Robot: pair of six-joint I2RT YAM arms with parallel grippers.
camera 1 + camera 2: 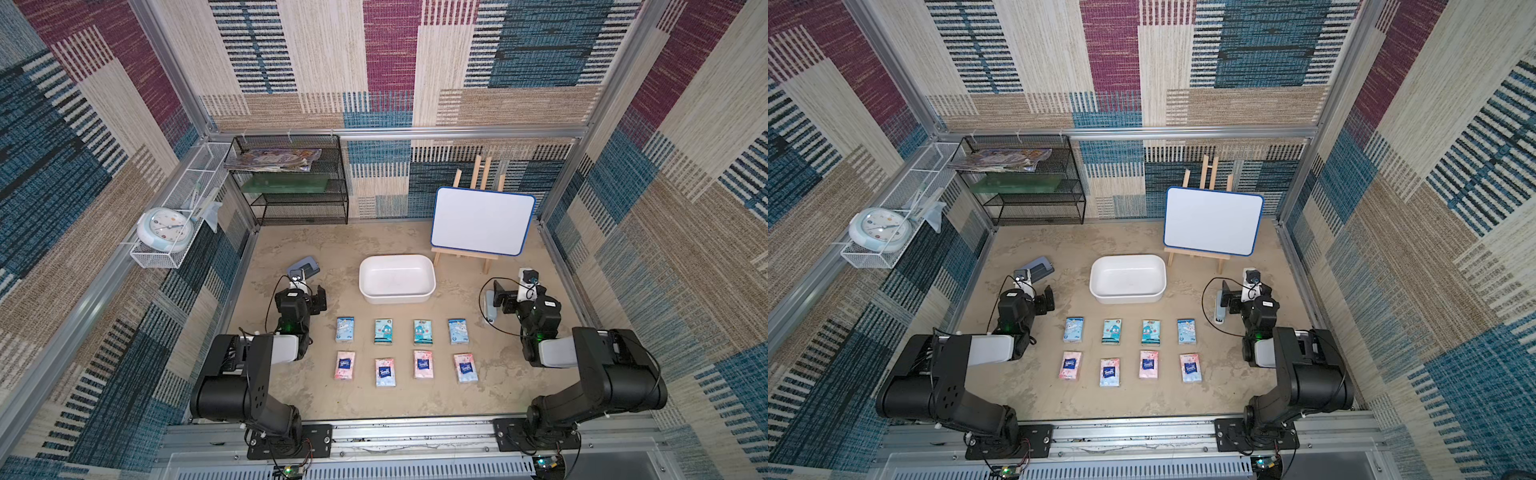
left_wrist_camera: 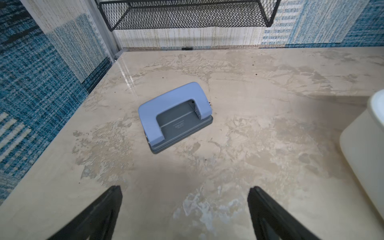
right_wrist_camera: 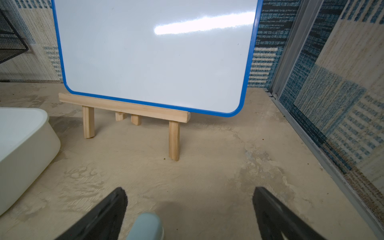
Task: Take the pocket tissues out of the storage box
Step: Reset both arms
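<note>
The white storage box (image 1: 397,297) (image 1: 1128,297) stands mid-table and nothing shows inside it. The pocket tissues lie flat on the table in front of it in two rows of several packets: a light blue row (image 1: 383,331) (image 1: 1112,331) and, nearer the front edge, a pink and pale blue row (image 1: 385,372) (image 1: 1110,372). My left gripper (image 1: 305,293) (image 2: 185,188) is open over bare table, left of the box, whose wall (image 2: 365,145) shows in the left wrist view. My right gripper (image 1: 517,297) (image 3: 189,188) is open, right of the box (image 3: 20,149).
A grey-blue hole punch (image 2: 174,116) (image 1: 306,266) lies just beyond the left gripper. A pale blue stapler-like thing (image 3: 145,226) (image 1: 490,309) lies under the right gripper. A whiteboard on a wooden easel (image 1: 482,220) stands back right, a black mesh shelf (image 1: 291,178) back left.
</note>
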